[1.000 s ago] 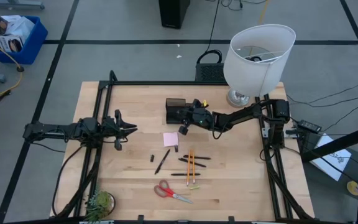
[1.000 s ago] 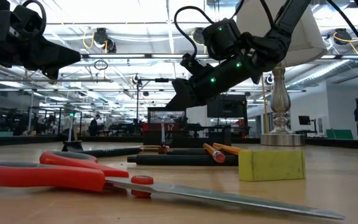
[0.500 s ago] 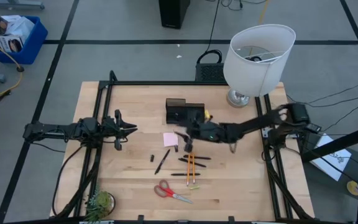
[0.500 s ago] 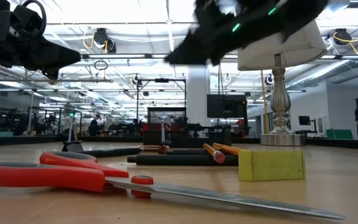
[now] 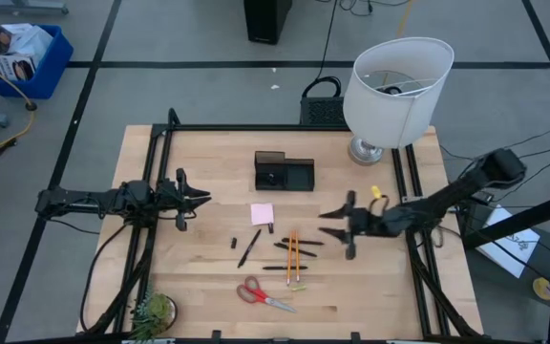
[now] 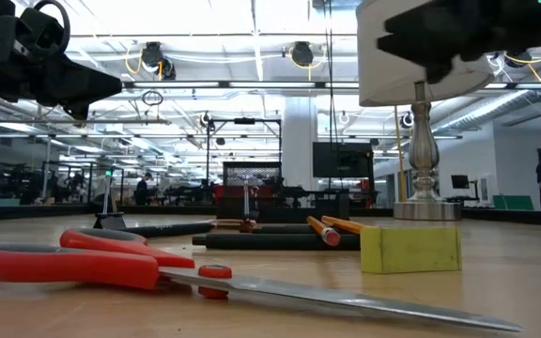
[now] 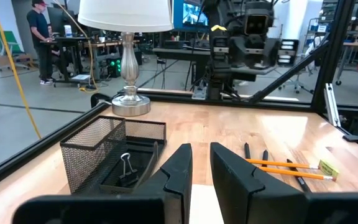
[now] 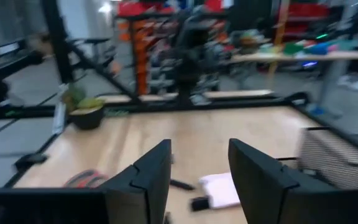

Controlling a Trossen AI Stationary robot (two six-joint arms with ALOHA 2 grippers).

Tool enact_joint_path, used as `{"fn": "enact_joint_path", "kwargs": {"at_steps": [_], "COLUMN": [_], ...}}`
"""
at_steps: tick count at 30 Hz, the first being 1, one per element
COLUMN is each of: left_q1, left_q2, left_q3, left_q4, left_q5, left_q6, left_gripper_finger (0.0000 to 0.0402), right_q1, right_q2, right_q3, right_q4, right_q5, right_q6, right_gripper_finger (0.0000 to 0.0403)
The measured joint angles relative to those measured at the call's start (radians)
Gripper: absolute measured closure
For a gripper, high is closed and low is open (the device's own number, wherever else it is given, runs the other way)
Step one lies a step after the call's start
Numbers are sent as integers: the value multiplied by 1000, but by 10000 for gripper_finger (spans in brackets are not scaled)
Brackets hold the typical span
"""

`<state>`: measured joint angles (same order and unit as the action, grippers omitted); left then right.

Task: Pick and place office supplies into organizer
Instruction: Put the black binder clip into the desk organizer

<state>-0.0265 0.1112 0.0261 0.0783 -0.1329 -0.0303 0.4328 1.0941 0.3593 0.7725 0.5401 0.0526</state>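
In the high view the black organizer (image 5: 284, 172) stands on the table's far middle, and a clip (image 7: 126, 165) lies in its low tray. Near of it lie the pink sticky pad (image 5: 262, 213), black pens (image 5: 249, 247), two pencils (image 5: 293, 256) and the red-handled scissors (image 5: 264, 294). My right gripper (image 5: 332, 226) hovers open just right of the pencils, pointing left and touching nothing. In its own wrist view (image 8: 197, 162) the fingers stand partly open. My left gripper (image 5: 203, 199) waits left of the pad with a narrow gap between its fingers (image 7: 201, 155).
A white-shaded lamp (image 5: 396, 86) stands at the far right corner. A small green plant (image 5: 153, 311) sits at the near left corner. In the low view a yellow eraser (image 6: 409, 249) lies beside the pencils. Bare wood lies to the right of the pencils.
My right gripper has left its place over the organizer. It swung toward the near edge to just right of the pink pad, then drew back toward the table's right, and now hovers right of the pencils. In the low view it rose out of the middle of the picture.
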Motion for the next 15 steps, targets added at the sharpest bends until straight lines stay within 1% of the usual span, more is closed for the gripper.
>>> {"fn": "enact_joint_path", "kwargs": {"at_steps": [2,4,10,15], "left_q1": [0,0,0,0], "left_q2": [0,0,0,0], "left_q3": [0,0,0,0], "left_q4": [0,0,0,0], "left_q5": [0,0,0,0], "left_q6": [0,0,0,0], "left_gripper_finger": [339,339,339,339], "right_q1": [22,35,63,87], "right_q2": [-81,-166,-384,-510], "right_q3": [-44,-80,-166,-216], "right_q4": [-7,-8,-48,-59], "right_q5": [69,101,122,120], "right_q6": [-26,-50,-113,-158], "right_gripper_finger": [252,251,252,252]}}
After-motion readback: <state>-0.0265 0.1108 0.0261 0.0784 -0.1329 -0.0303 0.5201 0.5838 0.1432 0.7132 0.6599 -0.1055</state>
